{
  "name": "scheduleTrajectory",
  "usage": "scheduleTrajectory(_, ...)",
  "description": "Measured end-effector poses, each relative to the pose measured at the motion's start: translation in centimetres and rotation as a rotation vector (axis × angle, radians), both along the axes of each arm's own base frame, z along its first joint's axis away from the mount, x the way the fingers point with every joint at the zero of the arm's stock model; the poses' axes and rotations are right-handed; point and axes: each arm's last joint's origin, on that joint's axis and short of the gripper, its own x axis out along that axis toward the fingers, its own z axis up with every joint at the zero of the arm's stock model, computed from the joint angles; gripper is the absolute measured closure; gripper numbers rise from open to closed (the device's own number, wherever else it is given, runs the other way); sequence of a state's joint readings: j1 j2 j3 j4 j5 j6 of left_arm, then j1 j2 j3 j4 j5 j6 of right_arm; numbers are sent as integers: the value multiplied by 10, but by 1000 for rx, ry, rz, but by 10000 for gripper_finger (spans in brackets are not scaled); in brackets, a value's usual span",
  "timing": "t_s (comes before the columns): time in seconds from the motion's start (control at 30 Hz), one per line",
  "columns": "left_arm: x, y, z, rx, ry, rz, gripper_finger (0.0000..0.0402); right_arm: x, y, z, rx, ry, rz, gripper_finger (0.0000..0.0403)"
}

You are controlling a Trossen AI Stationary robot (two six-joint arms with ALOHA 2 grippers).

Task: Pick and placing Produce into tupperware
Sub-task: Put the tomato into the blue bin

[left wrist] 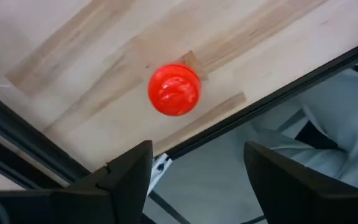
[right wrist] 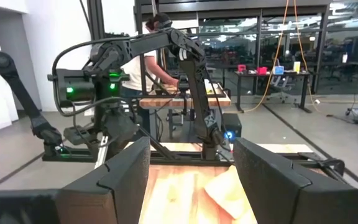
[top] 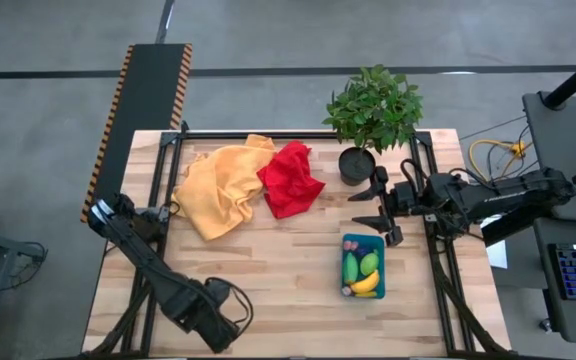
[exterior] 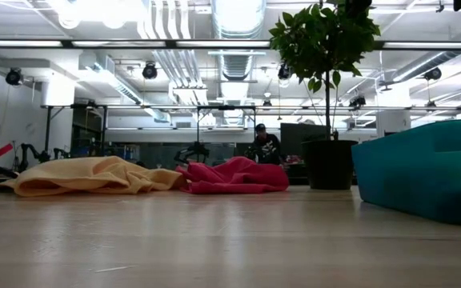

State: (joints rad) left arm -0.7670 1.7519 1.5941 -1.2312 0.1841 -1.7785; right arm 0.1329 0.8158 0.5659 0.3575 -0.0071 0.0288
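The tupperware [top: 362,266] lies long axis near-to-far, banana [top: 366,284] across its near end; both the left gripper [left wrist: 194,180] and the right gripper [top: 380,205] gape, empty.

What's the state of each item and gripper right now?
Container: on the table, open, holding produce.
Banana: inside the container.
Tomato: loose on the table by its edge.
Left gripper: open, above the tomato.
Right gripper: open, beside the plant pot.
Yellow cloth: crumpled.
Red cloth: crumpled.

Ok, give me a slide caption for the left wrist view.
Left gripper open above a red tomato lying on the wooden table near its edge.
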Motion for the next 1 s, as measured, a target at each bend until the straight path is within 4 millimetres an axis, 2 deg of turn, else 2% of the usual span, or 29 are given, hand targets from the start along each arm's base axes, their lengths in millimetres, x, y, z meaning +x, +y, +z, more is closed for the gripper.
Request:
scheduleTrajectory(0.2, -3, 3, -13, 25, 52, 21, 164, 0, 0, 0, 16, 3, 2, 179)
scheduleTrajectory(0.37, -5, 2, -28, -29, 134, 44, 160, -1, 0, 0, 6, 0, 1, 179)
scheduleTrajectory(0.47, -3, 0, -36, -60, 119, 55, 136, -1, 0, 0, -3, -1, 0, 179)
scheduleTrajectory(0.7, 1, -4, -47, -124, 91, 65, 44, -1, 0, 0, -4, -2, 0, 179)
scheduleTrajectory(1.0, 9, -11, -70, -127, 100, 101, 31, 0, 0, -1, -3, 8, 0, 179)
